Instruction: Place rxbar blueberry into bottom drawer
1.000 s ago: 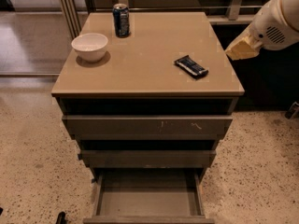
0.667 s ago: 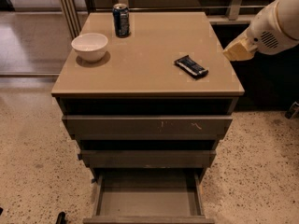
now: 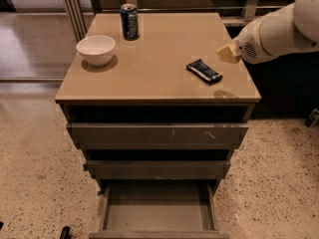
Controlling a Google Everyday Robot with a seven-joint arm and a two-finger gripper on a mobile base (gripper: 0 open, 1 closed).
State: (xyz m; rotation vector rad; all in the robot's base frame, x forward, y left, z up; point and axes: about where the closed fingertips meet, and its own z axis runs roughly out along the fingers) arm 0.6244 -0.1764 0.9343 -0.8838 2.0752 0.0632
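Note:
The rxbar blueberry (image 3: 204,70), a small flat dark bar, lies on the cabinet top (image 3: 159,59) near its right side. The bottom drawer (image 3: 158,212) is pulled out at the foot of the cabinet, and its flat grey floor is bare. My gripper (image 3: 227,53) comes in from the right on a white arm and hovers just right of and above the bar, apart from it.
A white bowl (image 3: 95,49) stands at the left of the top and a tall blue soda can (image 3: 129,21) at the back. The two upper drawers (image 3: 157,133) stick out slightly. Speckled floor surrounds the cabinet; a dark counter stands to the right.
My gripper has moved left over the cabinet top, closer to the bar. The bar, bowl, can and drawers have not moved.

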